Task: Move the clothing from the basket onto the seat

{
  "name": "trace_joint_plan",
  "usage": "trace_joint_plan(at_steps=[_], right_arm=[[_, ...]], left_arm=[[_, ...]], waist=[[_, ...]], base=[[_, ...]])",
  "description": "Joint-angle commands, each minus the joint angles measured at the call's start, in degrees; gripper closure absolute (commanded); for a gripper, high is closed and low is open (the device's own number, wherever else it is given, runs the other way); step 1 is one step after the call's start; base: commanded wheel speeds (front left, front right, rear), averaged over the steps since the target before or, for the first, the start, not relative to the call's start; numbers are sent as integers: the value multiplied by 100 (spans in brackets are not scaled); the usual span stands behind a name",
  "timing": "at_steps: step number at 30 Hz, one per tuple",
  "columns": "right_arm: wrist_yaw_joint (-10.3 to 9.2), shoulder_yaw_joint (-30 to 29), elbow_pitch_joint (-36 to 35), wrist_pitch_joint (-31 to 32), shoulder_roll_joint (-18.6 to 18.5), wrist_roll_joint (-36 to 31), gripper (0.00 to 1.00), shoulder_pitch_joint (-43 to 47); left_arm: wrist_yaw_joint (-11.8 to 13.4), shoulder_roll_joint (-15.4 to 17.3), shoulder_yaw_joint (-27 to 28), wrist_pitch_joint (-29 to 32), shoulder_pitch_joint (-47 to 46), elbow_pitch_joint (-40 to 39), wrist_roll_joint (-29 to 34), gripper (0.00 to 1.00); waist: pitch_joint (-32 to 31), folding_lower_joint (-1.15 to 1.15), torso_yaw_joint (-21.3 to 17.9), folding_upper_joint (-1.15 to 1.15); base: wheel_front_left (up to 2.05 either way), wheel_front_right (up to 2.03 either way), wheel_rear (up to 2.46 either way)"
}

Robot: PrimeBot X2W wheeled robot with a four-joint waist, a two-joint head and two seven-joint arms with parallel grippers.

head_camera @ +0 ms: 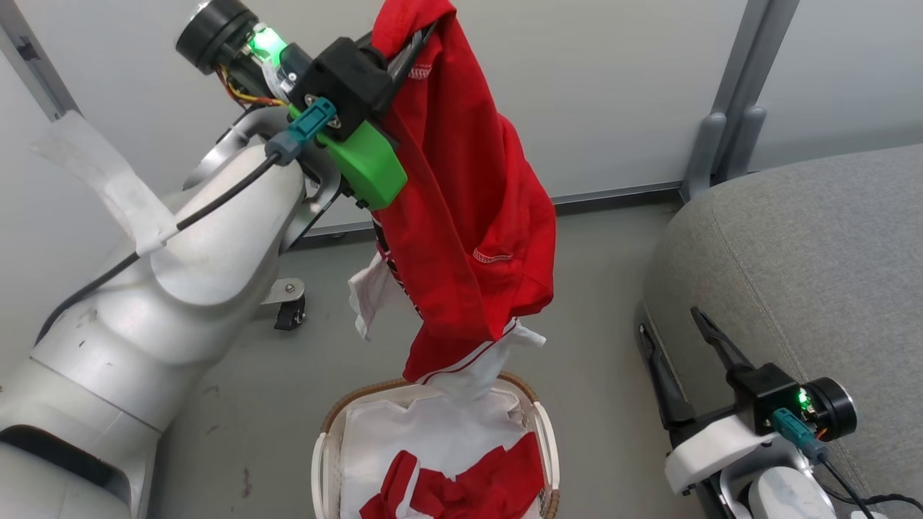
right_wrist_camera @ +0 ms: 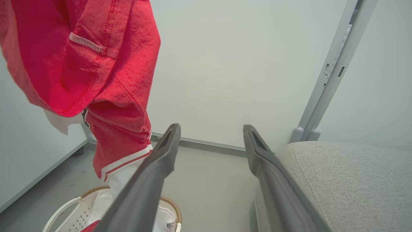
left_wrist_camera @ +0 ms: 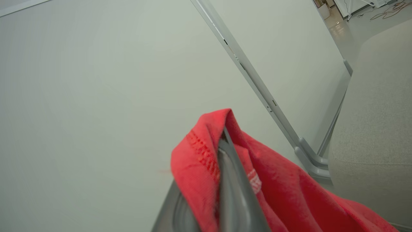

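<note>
1. A red garment with white trim hangs long and limp in the air above the basket. Its white lower end dangles at the basket's far rim; whether it touches cannot be told.
2. It looks light, soft and floppy. It will likely drape and swing, and the trailing end could snag on the rim. A bunched fold near the top gives the surest hold.
3. The left pincer, raised high, is pressed together on the garment's top fold.
4. A second red garment lies crumpled on the white liner inside the basket, which stands on the floor.
5. The grey seat is to the right, well apart from the hanging garment. The right pincer is spread and holds nothing, low beside the seat's rounded edge.
</note>
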Motion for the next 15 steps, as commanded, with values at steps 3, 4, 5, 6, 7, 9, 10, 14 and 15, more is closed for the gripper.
trace_joint_plan(at_steps=[3, 4, 5, 6, 7, 9, 10, 14, 15], right_arm=[[-4, 229, 93, -28, -21, -84, 0, -148], [-4, 293, 124, -28, -21, -98, 0, -175], [-4, 371, 161, -28, -24, -126, 0, -215], [-4, 434, 190, -28, -24, -142, 0, -255], [-4, 507, 236, -28, -23, -170, 0, -309], [-4, 655, 323, -28, -22, -209, 0, -422], [-4, 746, 376, -28, -20, -221, 0, -477], [-4, 1099, 587, -28, -27, -242, 0, -722], [-4, 1146, 633, -28, -27, -229, 0, -785]], left_arm=[[11, 2, 25, -4, -248, -136, -28, 100], [11, -5, 20, -4, -290, -175, -26, 100], [11, -9, 5, -4, -337, -223, -22, 100], [11, -13, -6, -3, -369, -266, -22, 100], [11, -18, -25, -3, -402, -319, -25, 100], [11, -35, -56, -3, -459, -396, -36, 100], [11, -42, -72, -2, -482, -427, -44, 100], [11, -112, -159, -2, -582, -548, -70, 100], [11, -138, -181, -2, -597, -588, -73, 100]], waist=[[-5, 0, 34, 0], [-8, 0, 49, 0], [-10, 0, 69, 0], [-12, 0, 87, 0], [-14, 0, 112, 0], [-18, 0, 159, 0], [-20, 0, 182, 0], [-35, 0, 271, 0], [-37, 0, 292, 0]], base=[[0, 0, 0], [0, 0, 0], [0, 0, 0], [0, 0, 0], [0, 0, 0], [0, 0, 0], [0, 0, 0], [0, 0, 0], [0, 0, 0]])
